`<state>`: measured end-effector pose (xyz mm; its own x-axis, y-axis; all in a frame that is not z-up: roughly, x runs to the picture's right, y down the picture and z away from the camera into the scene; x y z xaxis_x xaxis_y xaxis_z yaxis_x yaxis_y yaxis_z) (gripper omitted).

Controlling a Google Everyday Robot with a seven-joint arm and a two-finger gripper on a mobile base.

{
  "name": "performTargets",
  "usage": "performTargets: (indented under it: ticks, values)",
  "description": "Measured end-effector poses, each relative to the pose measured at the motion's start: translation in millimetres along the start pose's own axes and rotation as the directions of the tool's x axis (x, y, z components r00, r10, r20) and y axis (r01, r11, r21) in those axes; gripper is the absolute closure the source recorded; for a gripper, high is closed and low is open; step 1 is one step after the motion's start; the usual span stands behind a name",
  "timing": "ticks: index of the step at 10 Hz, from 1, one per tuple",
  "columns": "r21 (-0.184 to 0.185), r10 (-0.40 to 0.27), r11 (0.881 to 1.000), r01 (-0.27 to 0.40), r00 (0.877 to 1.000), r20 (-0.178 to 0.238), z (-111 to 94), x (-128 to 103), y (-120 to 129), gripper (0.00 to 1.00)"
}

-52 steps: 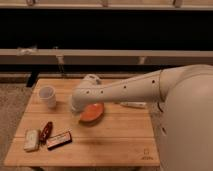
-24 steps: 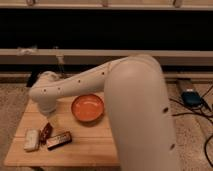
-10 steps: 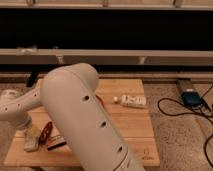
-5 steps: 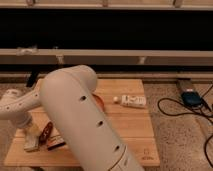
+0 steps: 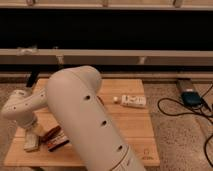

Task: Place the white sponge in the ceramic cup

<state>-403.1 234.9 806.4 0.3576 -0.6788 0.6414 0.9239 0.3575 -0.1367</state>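
Observation:
The white sponge [image 5: 31, 142] lies flat near the front left corner of the wooden table [image 5: 135, 132]. My gripper [image 5: 31, 129] points down right over the sponge's far end, open, with its tips at or just above the sponge. The thick white arm sweeps from the bottom middle of the view up and left to the gripper and covers the centre of the table. The ceramic cup is hidden behind the arm.
A red object [image 5: 50, 133] and a dark brown packet [image 5: 60, 144] lie just right of the sponge. A white tube with dark markings [image 5: 134, 101] and a white cap lies at the back right. A black box [image 5: 190, 97] with cables is on the floor at right.
The arm swung left across the table, hiding the cup and the orange bowl. In the last second the gripper eased to the right. The sponge has not moved.

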Motion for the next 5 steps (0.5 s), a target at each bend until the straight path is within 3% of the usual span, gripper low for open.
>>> performTargets:
  ticks: [2,5]
  values:
    - [-0.004,-0.002,1.000,0.002,1.000,0.005,1.7,-5.0,9.1,0.25]
    - [0.002,-0.010,1.000,0.010,1.000,0.009,2.1,-12.0,8.6,0.51]
